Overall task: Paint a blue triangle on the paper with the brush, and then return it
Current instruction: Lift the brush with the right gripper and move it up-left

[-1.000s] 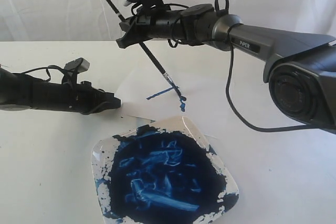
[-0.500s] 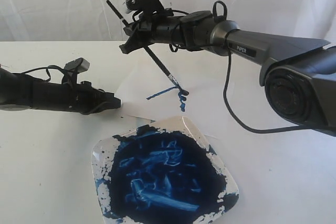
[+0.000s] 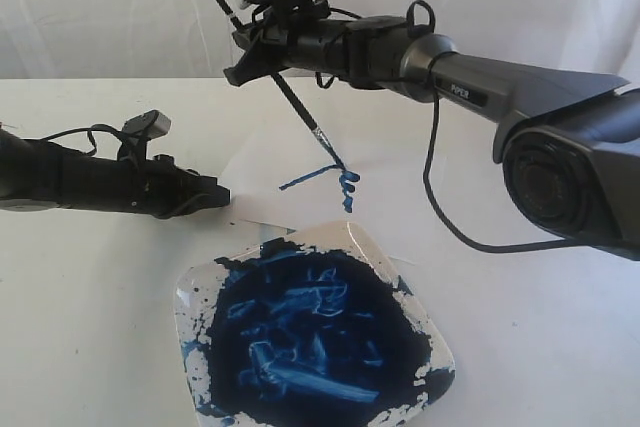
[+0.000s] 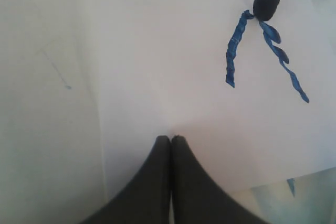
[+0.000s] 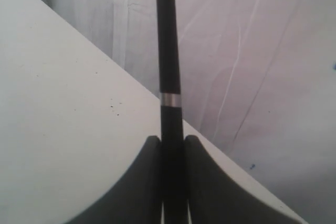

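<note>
Closest to us, at the bottom middle of the exterior view, sits a square white dish (image 3: 188,299). It is nearly full of thick dark blue paint (image 3: 310,332). The dish rests on the white table (image 3: 80,347).

Just behind the dish lies the paper (image 3: 262,169), flat on the table. One corner of the dish sits right by the paper's near edge.

On the left side, the left gripper (image 3: 218,194) lies low by the left edge of the paper. Its jaws are pressed tight together, with nothing between them. In the left wrist view their tips are over the paper's edge. I cannot tell if they press on it.

The blue triangle (image 3: 322,180) is on the paper, near the middle of the exterior view and just behind the dish. Right now it is two wavy blue lines that meet at one corner.

The brush (image 3: 296,104) leans over the paper, with its top end tipped to the upper left. Its dark, wet tip is right at the corner where the two lines meet.

Higher up, at the top middle, the right gripper (image 3: 240,69) reaches in from the right. Its jaws are squeezed tight on the black handle of the brush, below a thin silver band.

Far at the back hangs a white curtain (image 3: 110,7).
</note>
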### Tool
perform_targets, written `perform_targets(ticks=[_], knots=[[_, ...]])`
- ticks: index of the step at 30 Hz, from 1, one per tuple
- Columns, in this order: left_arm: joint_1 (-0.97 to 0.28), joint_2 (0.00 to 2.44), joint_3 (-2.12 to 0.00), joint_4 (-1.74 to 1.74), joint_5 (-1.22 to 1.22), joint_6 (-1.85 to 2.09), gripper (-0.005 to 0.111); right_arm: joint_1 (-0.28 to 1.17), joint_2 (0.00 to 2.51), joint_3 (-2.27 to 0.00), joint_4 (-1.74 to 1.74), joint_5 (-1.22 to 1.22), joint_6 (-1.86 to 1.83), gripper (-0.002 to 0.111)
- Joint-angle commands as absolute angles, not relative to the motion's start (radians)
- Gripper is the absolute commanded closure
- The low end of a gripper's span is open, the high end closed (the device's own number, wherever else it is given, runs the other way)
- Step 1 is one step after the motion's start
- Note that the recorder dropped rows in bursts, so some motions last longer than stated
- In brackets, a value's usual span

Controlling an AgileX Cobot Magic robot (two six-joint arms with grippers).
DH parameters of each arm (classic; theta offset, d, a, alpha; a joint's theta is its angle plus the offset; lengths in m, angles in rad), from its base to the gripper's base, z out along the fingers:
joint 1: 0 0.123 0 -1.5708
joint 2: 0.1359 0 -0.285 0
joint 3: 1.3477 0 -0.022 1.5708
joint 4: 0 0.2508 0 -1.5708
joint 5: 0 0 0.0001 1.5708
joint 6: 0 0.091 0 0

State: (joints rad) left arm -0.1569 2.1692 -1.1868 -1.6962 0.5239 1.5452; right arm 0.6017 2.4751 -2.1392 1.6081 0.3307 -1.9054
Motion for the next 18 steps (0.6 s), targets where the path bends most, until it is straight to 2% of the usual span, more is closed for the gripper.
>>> perform_targets(ticks=[1,18], knots=[[-0.163,2.173,-1.188,-1.685,0.515,1.548,0.107,0.597,2.496,-2.145,1.744,0.36,-2.037,0.108],[-0.163,2.173,-1.188,-1.685,0.515,1.548,0.107,0.597,2.497,-2.145,1.744,0.369,-2.028,0.108]])
